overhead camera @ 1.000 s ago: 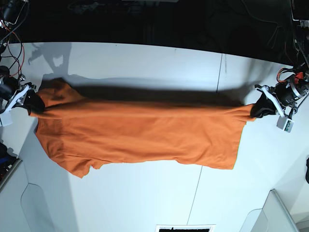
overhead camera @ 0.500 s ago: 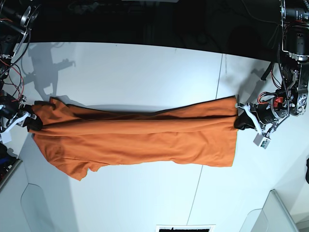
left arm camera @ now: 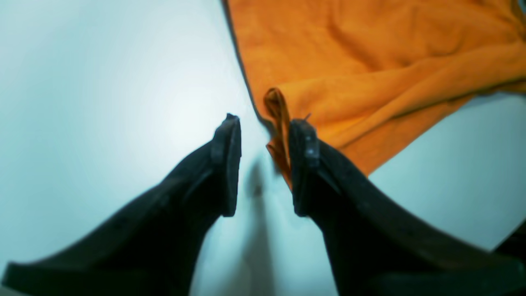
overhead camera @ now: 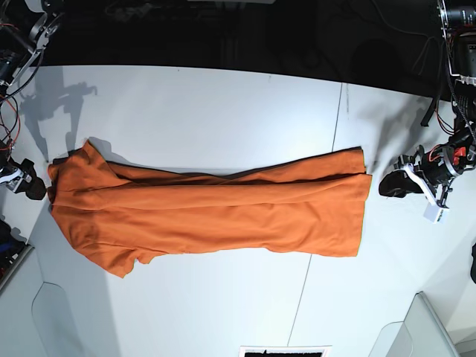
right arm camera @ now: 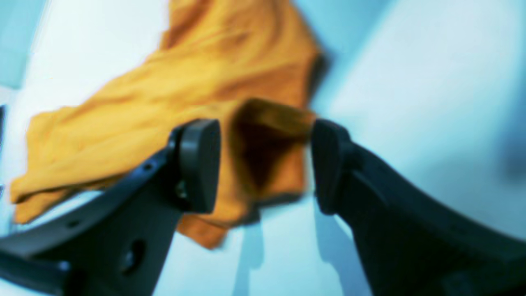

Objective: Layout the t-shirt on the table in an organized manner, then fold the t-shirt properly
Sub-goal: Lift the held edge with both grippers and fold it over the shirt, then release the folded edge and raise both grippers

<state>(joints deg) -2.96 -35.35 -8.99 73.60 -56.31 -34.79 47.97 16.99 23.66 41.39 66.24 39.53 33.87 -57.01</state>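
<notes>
The t-shirt (overhead camera: 212, 216) is spread lengthwise on the table (overhead camera: 223, 104), its long axis running straight from one gripper to the other. The left gripper (overhead camera: 388, 186) is seen just off the hem end, jaws parted and nothing held; in the left wrist view the hem corner (left arm camera: 277, 123) lies directly ahead of the left gripper (left arm camera: 263, 164), touching or nearly touching the inner face of one finger (left arm camera: 302, 164). The right gripper (overhead camera: 39, 191) is placed at the shoulder end, jaws spread and empty; in the right wrist view a raised fabric fold (right arm camera: 267, 135) sits between and just beyond its fingertips. Each arm is judged nearest to its own end. A wrinkle band along the far edge is left, so the layout is judged not yet flat.
</notes>
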